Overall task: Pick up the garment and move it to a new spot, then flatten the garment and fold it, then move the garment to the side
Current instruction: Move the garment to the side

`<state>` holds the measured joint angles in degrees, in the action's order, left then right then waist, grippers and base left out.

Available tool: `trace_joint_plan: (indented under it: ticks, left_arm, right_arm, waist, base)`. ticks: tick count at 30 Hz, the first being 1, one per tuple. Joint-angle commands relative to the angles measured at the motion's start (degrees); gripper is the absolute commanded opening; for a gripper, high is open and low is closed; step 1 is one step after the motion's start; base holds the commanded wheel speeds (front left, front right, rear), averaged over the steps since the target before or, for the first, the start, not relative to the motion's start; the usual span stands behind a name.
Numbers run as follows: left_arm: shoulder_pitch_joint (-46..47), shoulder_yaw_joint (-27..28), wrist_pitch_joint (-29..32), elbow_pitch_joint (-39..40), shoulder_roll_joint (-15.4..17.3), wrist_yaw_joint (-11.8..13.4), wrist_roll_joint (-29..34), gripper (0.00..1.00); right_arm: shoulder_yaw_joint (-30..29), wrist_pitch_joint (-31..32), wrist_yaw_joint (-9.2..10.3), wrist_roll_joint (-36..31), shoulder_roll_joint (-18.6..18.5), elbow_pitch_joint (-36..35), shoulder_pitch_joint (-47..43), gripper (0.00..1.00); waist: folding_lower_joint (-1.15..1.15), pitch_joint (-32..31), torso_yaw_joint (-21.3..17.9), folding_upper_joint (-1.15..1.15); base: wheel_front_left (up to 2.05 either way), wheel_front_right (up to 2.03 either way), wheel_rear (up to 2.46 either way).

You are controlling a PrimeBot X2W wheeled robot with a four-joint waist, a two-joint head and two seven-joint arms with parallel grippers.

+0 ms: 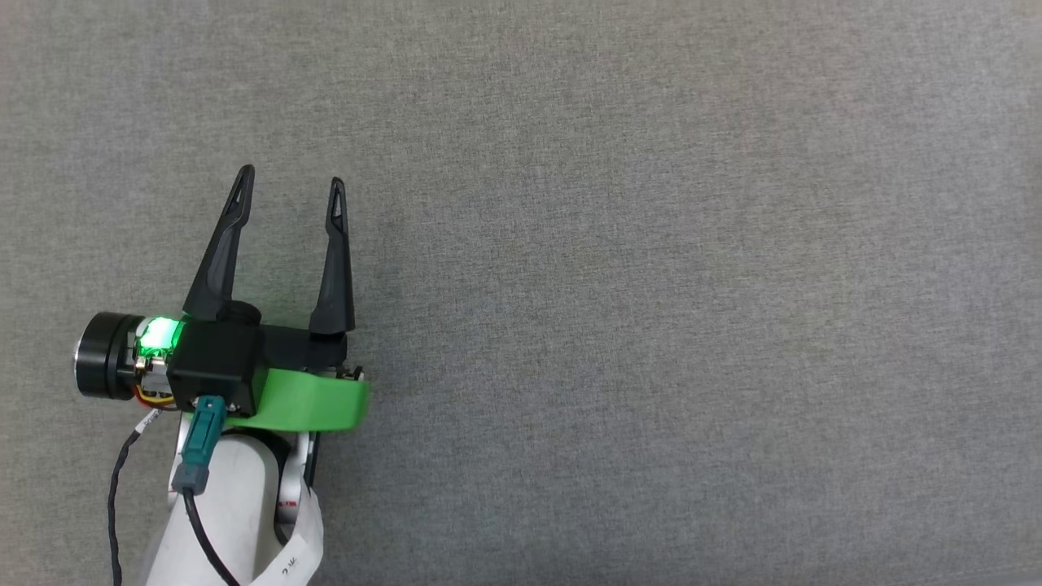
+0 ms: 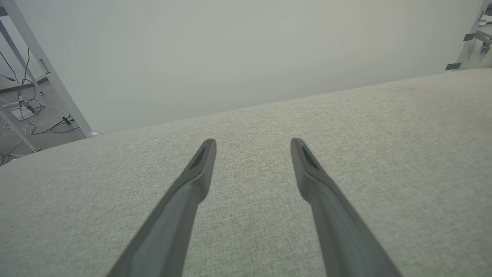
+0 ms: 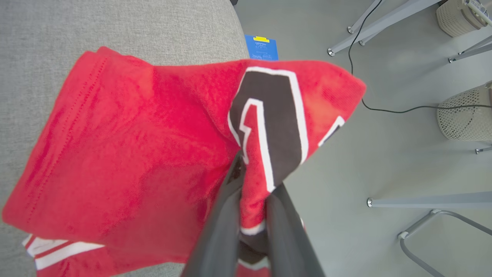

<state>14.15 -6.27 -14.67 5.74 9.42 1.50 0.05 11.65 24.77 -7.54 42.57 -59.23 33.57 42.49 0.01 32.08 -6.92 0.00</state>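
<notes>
The garment (image 3: 127,146), a red jersey with black-and-white lettering and striped trim, shows in the right wrist view. It lies folded partly on the grey tabletop (image 3: 115,23), and one end with the black numeral hangs lifted past the table's edge over the floor. My right gripper (image 3: 251,173) is shut on the garment, its two dark fingers pinching a fold of the lettered cloth. My left gripper (image 1: 289,183) rests open over bare grey cloth at the lower left of the head view, nothing between its fingers (image 2: 200,169).
The grey fabric tabletop (image 1: 651,285) spreads wide to the right of my left gripper. Beyond the table's edge are grey floor, metal frame legs (image 3: 423,200), a black cable (image 3: 399,109), pale mesh bins (image 3: 465,115) and a blue card (image 3: 262,49).
</notes>
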Motion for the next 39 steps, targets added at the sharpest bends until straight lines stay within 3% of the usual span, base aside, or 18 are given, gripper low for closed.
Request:
trace_joint_plan:
  ticks: [1,3,4,5,17,22,28,32,39]
  left_arm:
    - [1.2,0.1,-0.3,0.2,0.7,0.2,0.5,1.00]
    - [1.4,0.0,-0.3,0.1,0.8,0.2,0.4,1.00]
    - [1.5,0.0,-0.3,0.1,0.9,0.3,0.3,1.00]
    - [1.5,-0.1,-0.3,0.0,0.9,0.4,0.3,1.00]
    - [-0.7,-0.7,-0.3,-1.7,0.7,1.3,-0.4,1.00]
    - [-3.2,-0.9,-0.3,-2.6,0.2,1.7,-0.9,1.00]
    - [-6.9,-0.8,-0.3,-3.6,-0.4,2.2,-1.6,1.00]
    - [-9.0,-0.6,-0.3,-4.3,-0.7,2.2,-2.1,1.00]
    - [-11.3,-0.4,-0.3,-5.7,-1.4,1.9,-2.6,1.00]
  right_arm:
    - [-0.1,-1.3,0.05,-0.8,0.4,1.0,1.5,0.00]
    - [0.3,-2.8,0.05,-2.2,0.9,2.6,2.5,0.00]
    - [0.6,-3.2,0.05,-2.5,1.5,3.5,2.9,0.67]
    - [0.7,-3.6,0.05,-2.8,1.9,4.2,3.3,1.00]
    - [2.4,-15.5,0.05,-6.5,4.3,8.7,5.4,1.00]
    - [1.5,-27.0,0.05,-8.7,4.9,8.5,4.9,1.00]
    - [-0.4,-38.2,0.05,-13.4,8.7,7.0,3.3,1.00]
    - [-4.4,-39.7,0.05,-17.5,13.1,1.6,0.9,1.00]
    - [-15.8,-39.7,0.05,-28.2,24.9,-18.6,-10.4,1.00]
  waist:
    - [-0.01,1.8,-0.1,0.00]
    - [-0.01,1.9,-0.1,0.00]
    - [-0.01,1.8,-0.1,0.00]
    - [-0.01,1.7,-0.1,0.00]
    - [-0.01,-4.4,0.7,0.00]
    - [-0.01,-8.8,1.9,0.00]
    - [-0.01,-14.2,3.7,0.00]
    - [-0.01,-17.1,4.9,0.00]
    - [-0.01,-21.0,7.0,0.00]
  base:
    - [0.00,0.00,0.00]
    - [0.00,0.00,0.00]
    - [0.00,0.00,0.00]
    - [0.00,0.00,0.00]
    - [0.00,0.00,0.00]
    - [0.00,0.00,0.00]
    - [0.00,0.00,0.00]
    - [0.00,0.00,0.00]
    - [0.00,0.00,0.00]
